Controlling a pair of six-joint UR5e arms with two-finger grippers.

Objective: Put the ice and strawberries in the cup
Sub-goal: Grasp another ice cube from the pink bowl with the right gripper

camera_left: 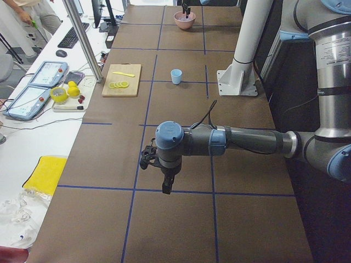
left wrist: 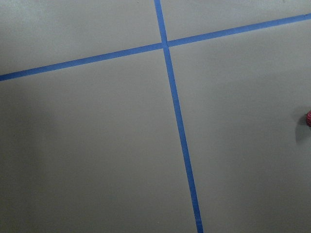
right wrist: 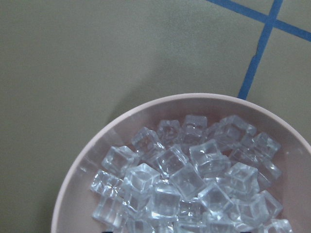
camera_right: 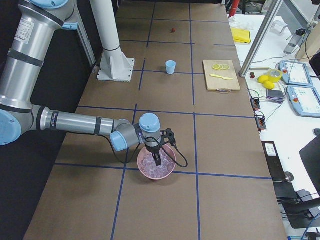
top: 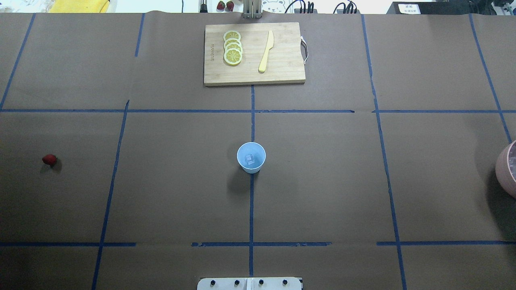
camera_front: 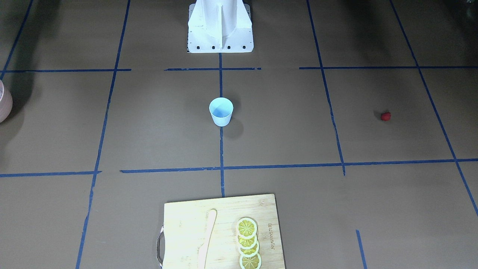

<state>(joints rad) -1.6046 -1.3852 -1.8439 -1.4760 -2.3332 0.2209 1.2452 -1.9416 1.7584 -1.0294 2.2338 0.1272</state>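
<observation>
The ice step looks under way. In the overhead view a single cube (top: 250, 160) lies at the bottom of the cup (top: 251, 157), which stands upright at the table's middle. The strawberry (top: 49, 159) lies bare on the paper well out at the cup's 9 o'clock. The pink bowl (right wrist: 97, 145) holding the ice (right wrist: 184, 179) sits at the 3 o'clock edge.

The right gripper (camera_right: 158, 159) hangs over the bowl, fingers pointing down into the heap. Only the side view shows it, so how wide it stands, or whether it has a cube, cannot be told. The left gripper (camera_left: 166, 186) hovers above bare table. Its opening cannot be told either, and its wrist camera catches the berry only at its 3 o'clock edge.

The next move probably calls for pinching one cube from the heap. The cubes are clear, glossy and square-edged, loosely piled, so they likely slip and shift under the fingers. The berry is small, round and matte red. It may roll, and the left arm would need to centre over it first. The cup is smooth, pale blue and tapered, and probably light enough to tip if its rim is knocked.
</observation>
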